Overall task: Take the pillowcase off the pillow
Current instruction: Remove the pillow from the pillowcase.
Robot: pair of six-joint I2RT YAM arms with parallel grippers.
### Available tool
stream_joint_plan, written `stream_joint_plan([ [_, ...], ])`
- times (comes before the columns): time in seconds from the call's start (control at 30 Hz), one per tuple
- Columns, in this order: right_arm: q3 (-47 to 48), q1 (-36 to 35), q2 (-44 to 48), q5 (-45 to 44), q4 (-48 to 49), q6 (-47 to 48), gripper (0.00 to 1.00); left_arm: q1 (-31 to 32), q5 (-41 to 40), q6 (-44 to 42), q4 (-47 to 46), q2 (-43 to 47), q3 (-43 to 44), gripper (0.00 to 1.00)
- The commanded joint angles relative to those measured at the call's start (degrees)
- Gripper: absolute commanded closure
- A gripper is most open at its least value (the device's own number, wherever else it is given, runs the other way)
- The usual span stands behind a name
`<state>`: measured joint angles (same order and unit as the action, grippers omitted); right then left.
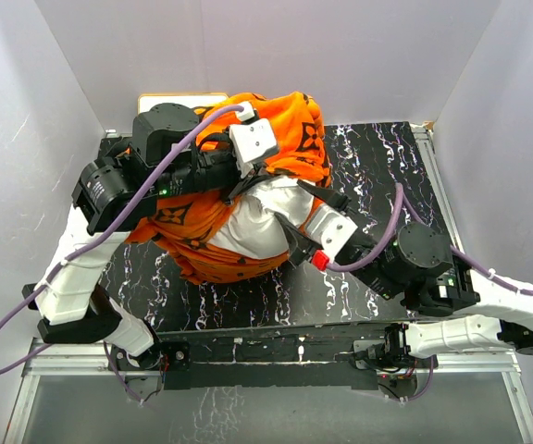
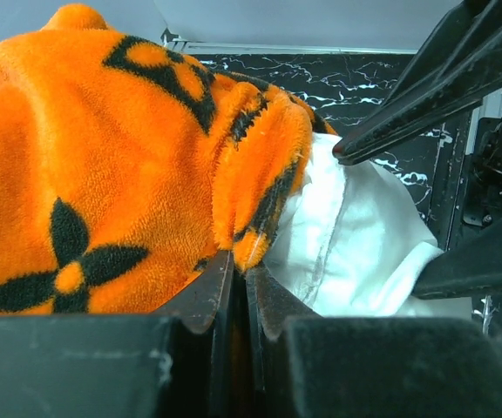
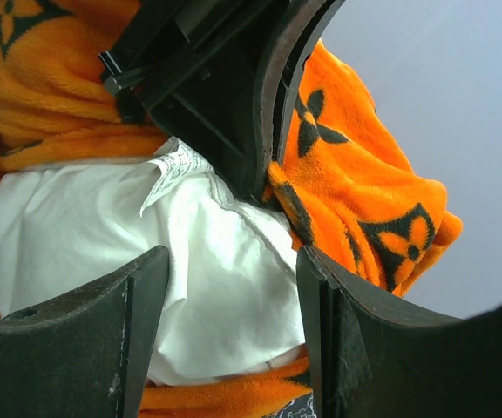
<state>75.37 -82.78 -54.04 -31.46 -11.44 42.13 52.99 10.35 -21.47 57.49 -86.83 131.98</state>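
My left gripper point(image 2: 236, 272) is pinched narrow on the hem of the pillowcase point(image 2: 103, 174), its two fingers nearly meeting with an orange fold caught between them, right where the cover's mouth crosses the pillow point(image 2: 364, 244); my right gripper point(image 3: 234, 257) is spread wide, one finger on either side of the pillow's bare end, and I cannot tell whether the pads press the cloth or only flank it; the tips of the two grippers sit close together over that bare end; the pillowcase is a thick plush with a fleecy pile, bright orange and printed with dark brown flowers and stars, bunched into soft rolls and ridges over the pillow's far part; the pillow is smooth off-white woven cloth, plump and rounded, creased where it bulges out; a small white printed label point(image 3: 177, 170) juts from the pillow just beside my left fingertips; as a sleeve, the pillowcase holds the far bulk of the pillow, while the near end swells out of its open mouth with an orange rim around it; under the pillow lies a glossy black table point(image 1: 378, 166) veined with white; beyond the pillow's far left corner a pale framed board point(image 1: 179, 98) peeks out.
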Motion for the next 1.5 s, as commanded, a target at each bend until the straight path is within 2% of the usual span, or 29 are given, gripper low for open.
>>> stream_joint_plan([
  [0.0,1.3,0.2,-1.0,-2.3,0.0,1.9,0.38,-0.7,-1.3,-0.9,10.1,-1.0,-0.9,1.0],
  [0.23,0.5,4.1,-3.5,-2.0,-0.1,1.8,0.38,-0.7,2.7,-0.4,13.7,-2.0,2.8,1.0],
  [0.37,-1.6,7.2,-5.8,-0.3,2.6,2.0,0.42,-0.7,6.3,-0.4,16.4,-2.3,4.6,1.0],
  [0.47,-3.3,7.9,-7.8,0.0,5.6,1.9,0.54,-0.7,8.3,-0.5,18.4,-2.8,6.7,1.0],
  [0.5,-3.9,8.0,-8.3,-0.2,7.0,1.2,0.6,-0.7,8.5,-0.4,18.5,-2.7,7.0,1.0],
  [0.57,-4.7,8.2,-8.9,1.5,8.7,-1.7,0.81,-0.7,7.5,-0.4,16.6,-1.6,6.1,1.0],
  [0.63,-5.9,8.3,-8.8,4.7,9.8,-5.0,0.92,-0.7,4.7,-0.8,11.2,0.7,3.3,1.0],
  [0.8,-9.4,8.2,-8.3,12.4,11.2,-15.6,0.92,-0.7,-2.6,-4.3,-5.4,6.7,-5.0,1.0],
  [1.07,-15.8,7.7,-7.8,23.5,15.8,-30.9,0.92,-0.7,-5.7,-10.1,-34.4,13.0,-17.7,1.0],
  [1.3,-19.0,4.8,-7.0,26.8,17.2,-37.8,0.92,-0.7,-6.1,-10.9,-44.5,11.3,-19.9,1.0],
  [1.47,-22.9,0.3,-4.8,24.3,17.0,-41.1,0.92,-0.7,-11.1,-13.1,-51.7,11.0,-23.4,1.0],
])
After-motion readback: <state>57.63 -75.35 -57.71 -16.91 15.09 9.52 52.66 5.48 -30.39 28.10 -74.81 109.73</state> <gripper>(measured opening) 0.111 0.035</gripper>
